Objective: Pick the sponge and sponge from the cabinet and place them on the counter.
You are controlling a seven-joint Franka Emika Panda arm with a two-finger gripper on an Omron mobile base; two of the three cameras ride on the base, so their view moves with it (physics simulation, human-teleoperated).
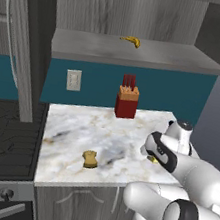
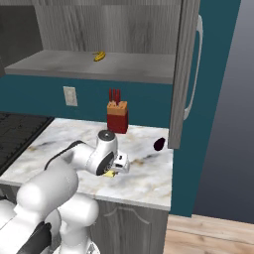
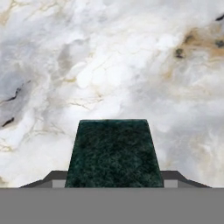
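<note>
A red knife block with a tan top and dark red handles (image 1: 126,101) stands at the back of the white-and-grey marble counter (image 1: 129,130), against the teal wall with a pale outlet plate (image 1: 73,80). A small dark rounded object (image 2: 158,144), too small to identify, lies near the counter's right end beside the open dark grey wood-grain cabinet door (image 2: 182,74). The black stovetop (image 1: 1,134) adjoins the counter's left edge.

On the cabinet's grey shelf (image 1: 141,54) lies a curved yellow banana (image 1: 130,40).

The tan-yellow sponge with a pinched waist (image 1: 90,159) rests on the counter near its front edge, well apart from the arm. The two-finger gripper (image 3: 114,181) hangs low over the marble, its jaws part-closed on the rectangular yellow sponge with a dark green top (image 3: 113,153); from the base cameras a sliver of yellow (image 2: 111,173) peeks beneath the white hand, which hides most of it. Whether it touches the marble cannot be told.
</note>
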